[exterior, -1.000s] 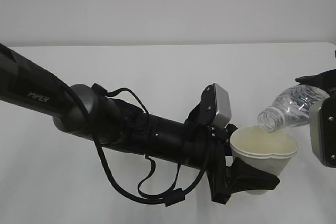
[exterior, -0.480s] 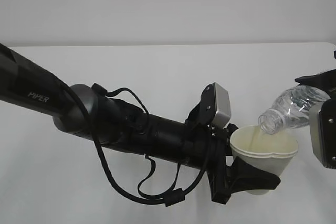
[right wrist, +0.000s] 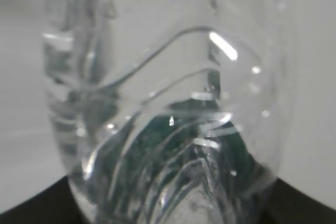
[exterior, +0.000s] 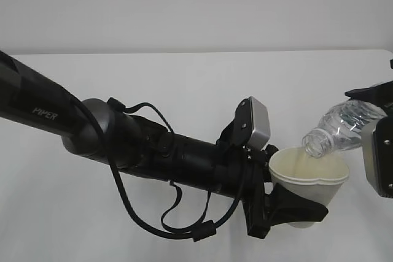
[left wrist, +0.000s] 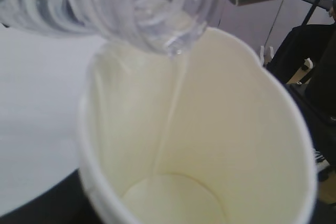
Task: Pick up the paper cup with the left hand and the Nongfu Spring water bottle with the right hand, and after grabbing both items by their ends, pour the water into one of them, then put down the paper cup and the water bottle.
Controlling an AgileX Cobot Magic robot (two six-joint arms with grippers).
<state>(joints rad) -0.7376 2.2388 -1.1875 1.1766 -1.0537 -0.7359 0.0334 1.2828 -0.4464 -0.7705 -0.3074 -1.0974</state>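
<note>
The left hand clamps the thin, crushable paper cup low on its wall, above the table's right edge; the right hand grips the slick Nongfu Spring water bottle by its base, mouth over the rim. Only the left wrist view shows the thin stream

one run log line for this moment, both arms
phase: pouring | left hand: holds paper cup | right hand: holds tilted water bottle, mouth over cup | thin stream visible

A lab: bare white table against a plain grey wall.
</note>
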